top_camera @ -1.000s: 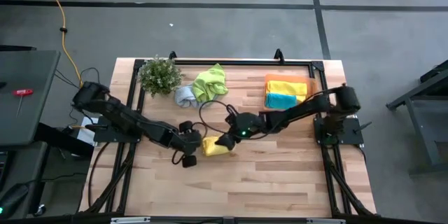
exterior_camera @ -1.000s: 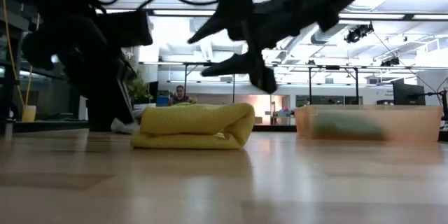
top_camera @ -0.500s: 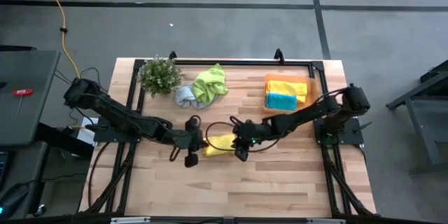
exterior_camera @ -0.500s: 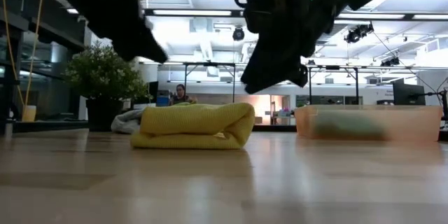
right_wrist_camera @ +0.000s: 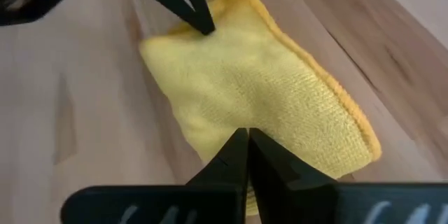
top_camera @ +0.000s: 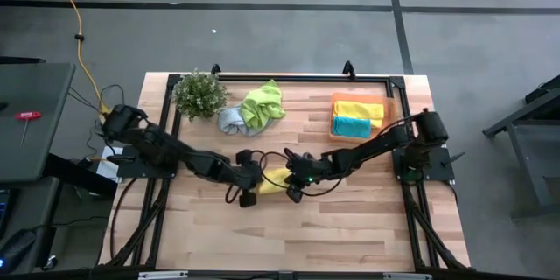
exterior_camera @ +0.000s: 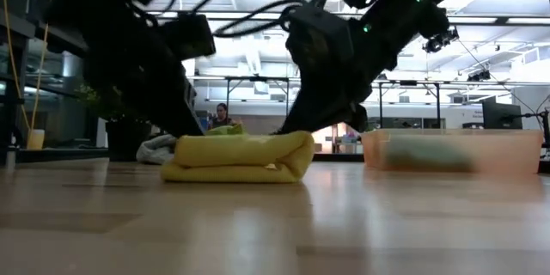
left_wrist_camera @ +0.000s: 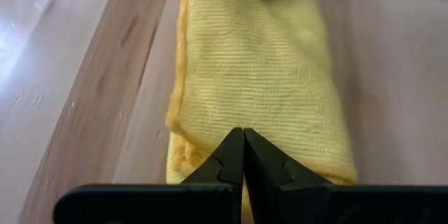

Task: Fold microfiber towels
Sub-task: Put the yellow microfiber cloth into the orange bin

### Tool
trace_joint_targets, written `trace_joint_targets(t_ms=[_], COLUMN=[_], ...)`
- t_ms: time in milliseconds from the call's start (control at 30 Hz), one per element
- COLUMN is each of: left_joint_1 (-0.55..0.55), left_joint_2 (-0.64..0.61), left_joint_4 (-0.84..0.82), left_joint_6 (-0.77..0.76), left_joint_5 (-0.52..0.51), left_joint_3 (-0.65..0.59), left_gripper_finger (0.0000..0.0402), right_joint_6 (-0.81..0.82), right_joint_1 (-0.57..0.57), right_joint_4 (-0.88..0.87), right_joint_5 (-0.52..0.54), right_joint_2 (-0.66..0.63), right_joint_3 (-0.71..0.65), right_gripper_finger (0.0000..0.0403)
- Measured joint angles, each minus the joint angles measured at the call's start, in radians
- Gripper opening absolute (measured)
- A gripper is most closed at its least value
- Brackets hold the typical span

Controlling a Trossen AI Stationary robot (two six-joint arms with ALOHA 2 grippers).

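Both closed grippers on yellow towel.

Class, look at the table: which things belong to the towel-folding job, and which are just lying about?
Belong to the job:
folded yellow towel, pressed by the left gripper and right gripper, both shut
green towel
grey towel
yellow and blue towels
orange tray under the stack

Just lying about:
plant
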Motion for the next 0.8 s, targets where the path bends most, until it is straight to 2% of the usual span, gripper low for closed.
trace_joint_targets(t_ms=[167, 333, 600, 800], left_joint_1=[0.018, 0.022, 0.023, 0.023], left_joint_2=[0.060, 0.056, -0.020, -0.118], left_joint_4=[0.008, -0.018, -0.095, -0.200], left_joint_6=[0.023, 0.028, 0.096, 0.129], left_joint_5=[-0.002, -0.029, -0.062, -0.110], left_joint_3=[0.002, 0.003, 0.000, 0.000], left_gripper_finger=[0.0000, 0.0000, 0.0000, 0.0000], right_joint_6=[0.036, 0.069, 0.043, -0.026], right_joint_1=[0.000, 0.005, 0.005, 0.003], right_joint_4=[-0.018, -0.040, -0.059, -0.102], right_joint_5=[0.003, 0.004, -0.006, -0.003], right_joint_2=[0.029, 0.042, 0.033, -0.050], right_joint_3=[0.000, 0.000, 0.000, 0.000], right_gripper_finger=[0.0002, 0.0001, 0.0000, 0.0000])
